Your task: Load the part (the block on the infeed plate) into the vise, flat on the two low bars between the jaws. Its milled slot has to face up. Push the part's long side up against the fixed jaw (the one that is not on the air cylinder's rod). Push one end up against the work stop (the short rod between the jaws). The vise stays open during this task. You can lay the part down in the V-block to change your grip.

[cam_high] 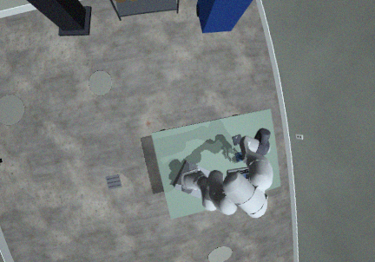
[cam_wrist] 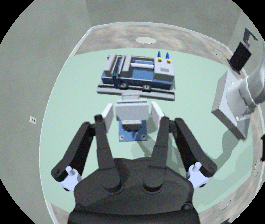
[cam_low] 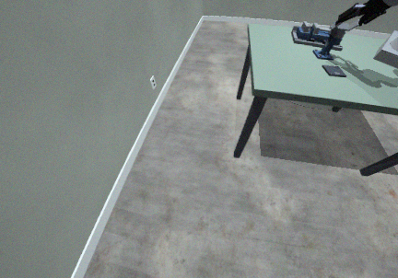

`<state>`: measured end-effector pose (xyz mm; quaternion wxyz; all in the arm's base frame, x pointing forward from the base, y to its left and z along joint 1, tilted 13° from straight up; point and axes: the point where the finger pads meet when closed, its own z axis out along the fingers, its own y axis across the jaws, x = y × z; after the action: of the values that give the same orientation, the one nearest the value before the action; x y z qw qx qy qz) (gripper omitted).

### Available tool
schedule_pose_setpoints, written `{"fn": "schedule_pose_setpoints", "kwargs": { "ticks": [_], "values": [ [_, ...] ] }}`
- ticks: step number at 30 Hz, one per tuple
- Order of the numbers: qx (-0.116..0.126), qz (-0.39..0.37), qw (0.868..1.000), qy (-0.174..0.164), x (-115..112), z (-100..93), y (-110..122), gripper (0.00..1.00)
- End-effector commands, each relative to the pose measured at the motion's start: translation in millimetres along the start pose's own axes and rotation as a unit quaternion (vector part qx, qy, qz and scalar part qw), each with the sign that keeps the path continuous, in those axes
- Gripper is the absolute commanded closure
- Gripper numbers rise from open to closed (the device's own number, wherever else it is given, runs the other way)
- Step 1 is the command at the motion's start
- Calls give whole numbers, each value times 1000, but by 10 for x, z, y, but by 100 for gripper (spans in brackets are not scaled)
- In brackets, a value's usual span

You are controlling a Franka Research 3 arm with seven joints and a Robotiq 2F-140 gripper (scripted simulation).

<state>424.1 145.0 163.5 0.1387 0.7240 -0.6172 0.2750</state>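
The grey block (cam_wrist: 132,111) apparently rests on the V-block (cam_high: 239,157) (cam_low: 323,54) (cam_wrist: 133,136).

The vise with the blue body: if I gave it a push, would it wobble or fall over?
The vise probably wouldn't tip, because it sits low on a long grey base. Its chunky, metal-looking body should feel stiff, not floppy. It looks heavy too, so a little push might hardly move it.
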Motion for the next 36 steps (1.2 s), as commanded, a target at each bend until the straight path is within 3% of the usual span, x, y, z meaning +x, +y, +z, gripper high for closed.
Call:
{"fn": "schedule_pose_setpoints", "kwargs": {
  "ticks": [1, 36],
  "values": [
    [1, 4, 1000, -3, -5, 7, -3, 49],
    [1, 3, 998, -57, 24, 8, -3, 49]
  ]
}}
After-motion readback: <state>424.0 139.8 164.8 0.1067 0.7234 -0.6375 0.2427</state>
